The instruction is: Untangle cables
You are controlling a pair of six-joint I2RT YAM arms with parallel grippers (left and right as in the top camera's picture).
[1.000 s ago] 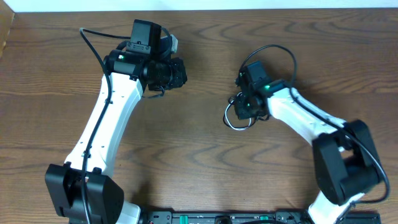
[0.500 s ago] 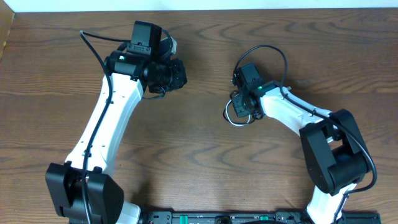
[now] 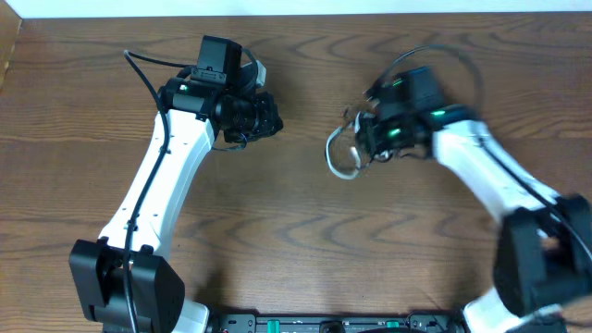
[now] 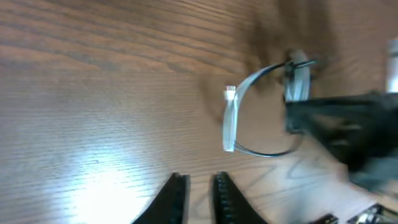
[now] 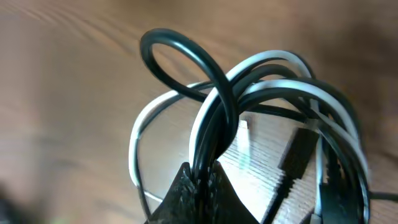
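The left hand (image 3: pixel 266 118) is positioned at the upper left of the wooden surface (image 3: pixel 296 231). In the left wrist view its fingers (image 4: pixel 177 198) are drawn nearly together, with nothing between them. The cables (image 3: pixel 344 148) are to the right of this hand, well apart from it, between the two hands. The white cable (image 3: pixel 331 159) forms a loop that bulges leftward from the right hand (image 3: pixel 365 139); whether the loop touches the surface cannot be determined. In the right wrist view the right hand is clenched on the bundle. The black cable (image 5: pixel 208 81) arches out of the fingertips (image 5: pixel 180 199) in a tight loop, and white strands curve around it. A black plug end (image 5: pixel 297 152) sits just right of the fingertips.
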